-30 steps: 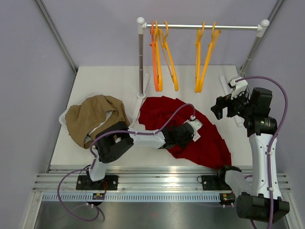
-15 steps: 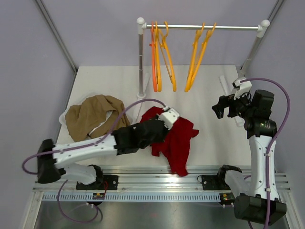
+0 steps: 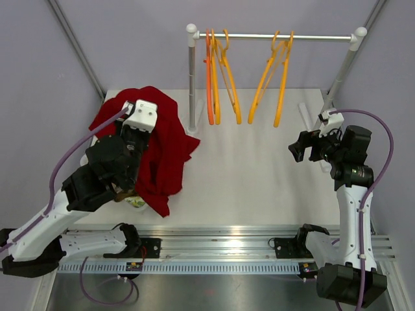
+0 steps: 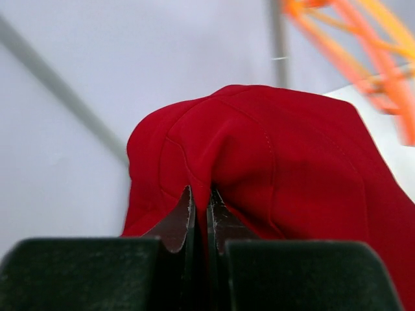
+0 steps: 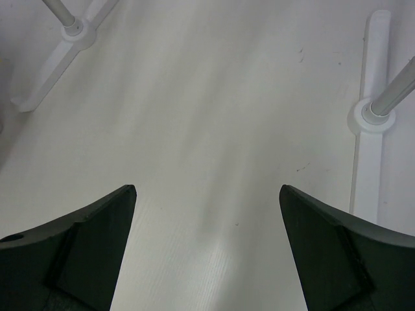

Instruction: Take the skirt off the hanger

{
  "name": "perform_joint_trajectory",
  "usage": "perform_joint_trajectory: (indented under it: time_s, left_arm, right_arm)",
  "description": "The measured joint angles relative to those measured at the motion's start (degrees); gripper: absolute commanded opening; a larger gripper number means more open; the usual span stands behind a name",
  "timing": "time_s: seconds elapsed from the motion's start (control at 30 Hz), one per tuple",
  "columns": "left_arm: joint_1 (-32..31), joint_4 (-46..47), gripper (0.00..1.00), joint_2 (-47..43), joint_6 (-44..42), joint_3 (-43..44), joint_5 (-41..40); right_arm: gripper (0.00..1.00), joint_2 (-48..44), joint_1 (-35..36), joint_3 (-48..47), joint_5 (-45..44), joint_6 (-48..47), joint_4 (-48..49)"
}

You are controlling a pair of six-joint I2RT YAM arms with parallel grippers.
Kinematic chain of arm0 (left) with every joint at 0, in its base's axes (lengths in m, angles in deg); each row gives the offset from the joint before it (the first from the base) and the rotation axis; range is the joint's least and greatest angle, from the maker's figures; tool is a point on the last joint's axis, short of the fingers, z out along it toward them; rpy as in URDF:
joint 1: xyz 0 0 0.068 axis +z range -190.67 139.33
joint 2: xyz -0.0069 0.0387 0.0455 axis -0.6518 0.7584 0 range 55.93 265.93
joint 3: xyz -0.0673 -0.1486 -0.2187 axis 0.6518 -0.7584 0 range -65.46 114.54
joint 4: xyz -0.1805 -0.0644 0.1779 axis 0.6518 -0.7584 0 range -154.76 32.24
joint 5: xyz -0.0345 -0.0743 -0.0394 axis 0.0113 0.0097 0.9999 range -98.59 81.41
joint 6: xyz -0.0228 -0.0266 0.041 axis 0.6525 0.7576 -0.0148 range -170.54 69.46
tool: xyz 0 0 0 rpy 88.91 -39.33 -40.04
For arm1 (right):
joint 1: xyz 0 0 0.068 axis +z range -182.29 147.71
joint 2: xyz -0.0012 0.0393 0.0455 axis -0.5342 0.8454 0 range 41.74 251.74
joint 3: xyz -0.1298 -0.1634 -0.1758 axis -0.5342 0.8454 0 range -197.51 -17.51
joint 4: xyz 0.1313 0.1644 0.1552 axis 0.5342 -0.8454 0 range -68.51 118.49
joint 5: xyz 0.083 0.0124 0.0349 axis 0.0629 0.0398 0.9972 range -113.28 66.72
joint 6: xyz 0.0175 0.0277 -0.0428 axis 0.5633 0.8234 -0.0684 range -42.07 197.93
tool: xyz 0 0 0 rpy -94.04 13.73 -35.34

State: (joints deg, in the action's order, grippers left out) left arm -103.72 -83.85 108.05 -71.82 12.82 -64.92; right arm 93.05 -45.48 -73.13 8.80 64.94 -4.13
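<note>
The left tool (image 4: 201,194) is pinched shut on a fold of the red skirt (image 4: 279,149), its two dark fingers pressed together with the cloth bunched up over their tips. In the overhead view the skirt (image 3: 162,146) hangs from that grip, behind the left arm, to the left of the clothes rail (image 3: 272,36) and just clear of its left post. It touches none of the hangers. The right tool (image 5: 206,188) stands with its fingers spread wide over bare worktop (image 5: 214,110), holding and touching nothing, in front of the rail's right post. A second ago the skirt lay spread flat on the worktop in front of the rail, with the left arm reaching low across it. Half a second ago it was gathered and partly raised, and now it is lifted up and carried to the rail's left side. The right arm has hardly shifted, while the right-hand hangers have swung a little. Counted, there is one skirt, one rail and two arms, and five hangers on the rail: three at the left and two at the right.
</note>
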Motion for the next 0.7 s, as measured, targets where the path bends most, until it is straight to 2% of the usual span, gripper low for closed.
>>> perform_joint_trajectory:
  time_s: [0.17,0.33,0.43,0.53,0.6,0.7]
  left_arm:
    - [11.1,2.9,0.0,0.5,-7.5,0.7,-1.3]
    - [25.1,4.4,0.0,0.7,-8.5,0.8,2.9]
    - [35.3,4.4,0.0,1.8,-6.7,0.3,7.6]
    - [42.8,3.6,0.0,2.3,-3.2,-2.5,13.1]
    - [45.4,1.9,0.0,2.3,0.1,-5.1,16.4]
    - [46.0,-0.5,0.0,3.0,6.4,-8.7,21.4]
  right_arm:
    - [0.99,-0.3,-0.1,0.7,0.0,0.4,0.7]
    - [0.99,-0.3,-0.3,1.3,0.1,0.4,1.4]
    - [0.99,-0.3,-0.3,1.5,0.1,0.4,1.5]
    - [1.0,-0.6,-0.3,2.1,0.1,0.4,1.5]
    - [0.99,-0.7,-0.3,2.5,0.2,0.3,1.5]
    - [0.99,-0.7,-0.4,2.7,0.4,0.2,1.5]
